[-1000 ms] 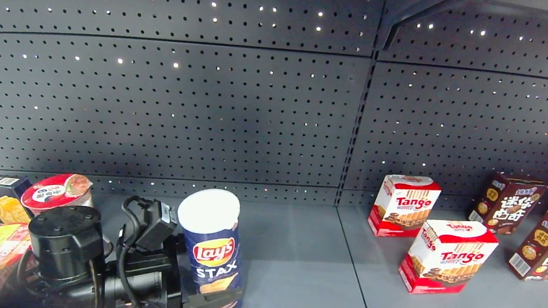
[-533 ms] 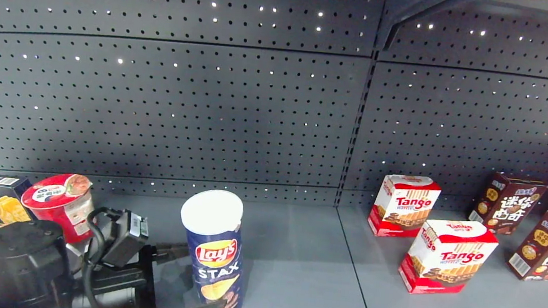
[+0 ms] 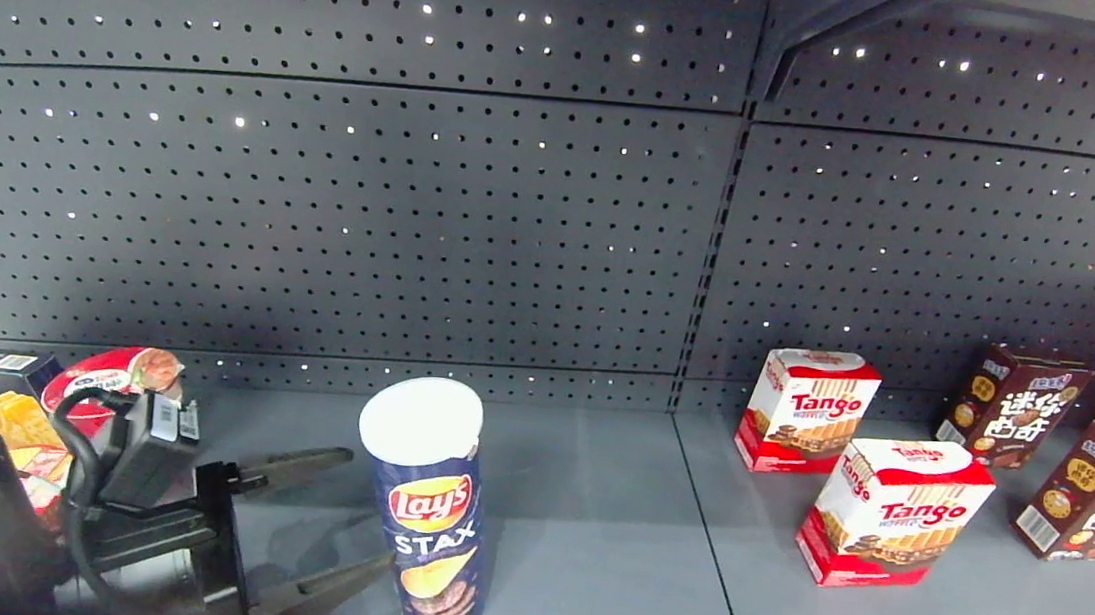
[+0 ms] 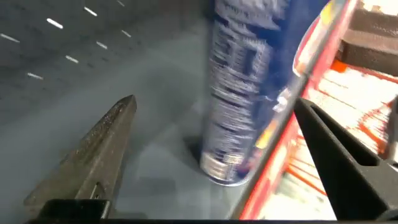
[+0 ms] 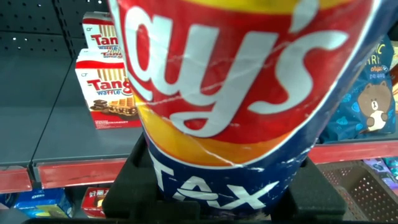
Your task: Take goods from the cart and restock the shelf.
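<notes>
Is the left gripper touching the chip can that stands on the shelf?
Cannot tell. In the head view the left gripper is open; its far finger stands clear of the chip can, but the near fingertip ends at the can's side.

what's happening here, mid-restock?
Yes. The left gripper has set a chips can upright near the front edge of the shelf, let go and drawn back. Its fingers are open and clear of the can. The right gripper holds a second can of the same kind, off the shelf. Wafer boxes stand farther right on the shelf.
</notes>
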